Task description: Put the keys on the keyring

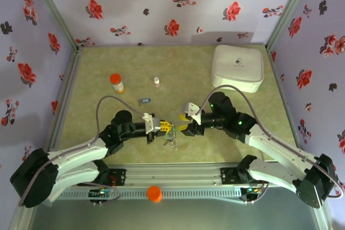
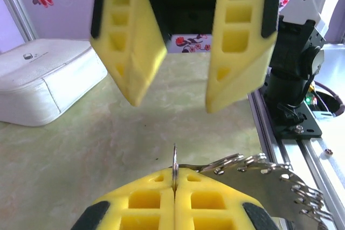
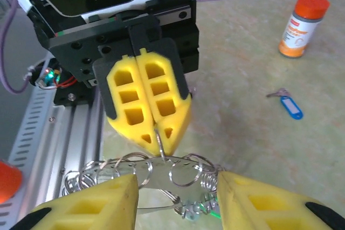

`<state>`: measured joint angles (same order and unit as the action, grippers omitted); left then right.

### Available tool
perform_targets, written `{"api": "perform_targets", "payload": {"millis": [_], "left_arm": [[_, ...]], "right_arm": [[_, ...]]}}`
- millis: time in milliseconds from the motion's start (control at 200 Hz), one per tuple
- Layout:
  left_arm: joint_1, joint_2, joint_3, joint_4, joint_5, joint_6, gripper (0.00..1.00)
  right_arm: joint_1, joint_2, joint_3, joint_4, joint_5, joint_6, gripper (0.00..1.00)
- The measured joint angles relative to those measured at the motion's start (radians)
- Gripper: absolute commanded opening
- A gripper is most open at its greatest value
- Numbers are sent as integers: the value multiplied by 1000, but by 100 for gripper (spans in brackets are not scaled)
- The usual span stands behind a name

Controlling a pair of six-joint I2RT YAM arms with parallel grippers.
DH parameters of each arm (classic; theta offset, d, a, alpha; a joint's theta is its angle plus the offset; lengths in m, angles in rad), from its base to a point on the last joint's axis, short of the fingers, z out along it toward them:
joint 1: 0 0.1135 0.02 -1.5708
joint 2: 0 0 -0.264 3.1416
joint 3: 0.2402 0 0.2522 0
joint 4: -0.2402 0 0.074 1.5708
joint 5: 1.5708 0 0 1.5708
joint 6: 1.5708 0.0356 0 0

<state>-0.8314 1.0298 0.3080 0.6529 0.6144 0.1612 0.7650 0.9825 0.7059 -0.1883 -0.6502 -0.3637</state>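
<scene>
Right wrist view, and the left claw (image 3: pixel 159 137) is clenched tight on the keyring (image 3: pixel 161 155), pinching its thin wire so the loop hangs right in front of the right claw (image 3: pixel 175 187). That one's jaws stand apart, gripping nothing. The blue key (image 3: pixel 291 107) lies flat on the tabletop (image 3: pixel 242 52), well apart and nearer the busy left arm. I'd say the free right claw must reach across.
</scene>
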Motion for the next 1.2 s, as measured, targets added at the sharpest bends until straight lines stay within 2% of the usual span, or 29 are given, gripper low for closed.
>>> {"api": "perform_targets", "payload": {"millis": [165,425,540,625,705,770,815,910,1200], "left_arm": [[0,12,-3,51,0,-26,0],[0,18,-3,93,0,-44,0],[0,18,-3,96,0,-51,0],[0,19,-5,96,-3,-55,2],[0,19,-10,96,-4,-62,12],[0,19,-11,97,-7,-70,26],[0,17,-16,101,-13,-69,30],[0,-12,-25,79,-28,-61,31],[0,-82,-25,-61,-58,-1,26]], "right_arm": [[3,20,-10,73,-27,31,36],[32,63,-10,134,-27,36,23],[40,69,-10,149,-30,37,14],[45,77,-10,162,-35,35,0],[45,82,-10,161,-35,32,0],[46,85,-9,159,-34,32,0],[48,85,-7,145,-30,29,0],[58,85,6,94,-6,10,0],[102,86,91,-59,76,-66,0]]}}
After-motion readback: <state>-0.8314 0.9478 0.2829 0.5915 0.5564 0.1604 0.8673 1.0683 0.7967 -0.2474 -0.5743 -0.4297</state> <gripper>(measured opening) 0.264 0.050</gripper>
